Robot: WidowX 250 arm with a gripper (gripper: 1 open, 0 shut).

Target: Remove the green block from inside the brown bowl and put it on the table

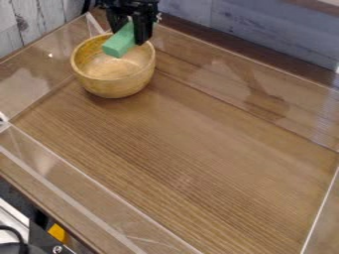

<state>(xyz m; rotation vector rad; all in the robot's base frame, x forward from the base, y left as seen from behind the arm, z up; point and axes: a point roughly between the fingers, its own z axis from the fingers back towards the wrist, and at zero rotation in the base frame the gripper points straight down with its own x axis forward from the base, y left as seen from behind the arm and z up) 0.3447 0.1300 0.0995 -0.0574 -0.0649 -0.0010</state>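
The green block (122, 43) hangs tilted above the far side of the brown bowl (111, 71), its lower end over the bowl's pale inside. My black gripper (134, 30) comes down from the top edge of the view and is shut on the block's upper end. The bowl sits at the far left of the wood-grain table (199, 149), and nothing shows inside it.
Low clear plastic walls (79, 189) edge the tabletop on all sides. A grey plank wall (265, 25) runs behind the table. Dark equipment (34, 233) sits below the front left corner.
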